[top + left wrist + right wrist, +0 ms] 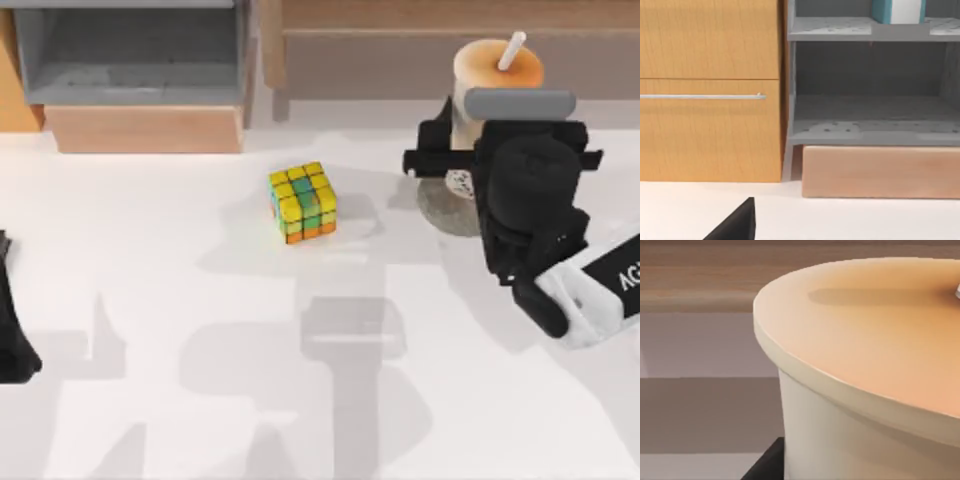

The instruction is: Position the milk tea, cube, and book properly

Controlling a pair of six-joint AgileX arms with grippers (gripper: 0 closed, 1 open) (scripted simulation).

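Observation:
The milk tea [497, 68] stands at the back right over a flat grey disc [443, 212], its orange top [875, 335] close in the right wrist view. My right gripper [460, 152] is shut on the cup's side, and one dark finger [765, 466] touches its wall. The cube [302, 202] sits alone near the table's middle, well left of that gripper. A teal and white book [898, 10] stands on the upper grey shelf. My left gripper [12, 335] is parked at the table's left edge, with a black tip [735, 225] in the left wrist view.
A grey shelf unit [130, 55] on a wooden base [145, 128] stands at the back left, beside an orange wooden cabinet [710, 90] with a metal handle. A wooden ledge [400, 15] runs along the back.

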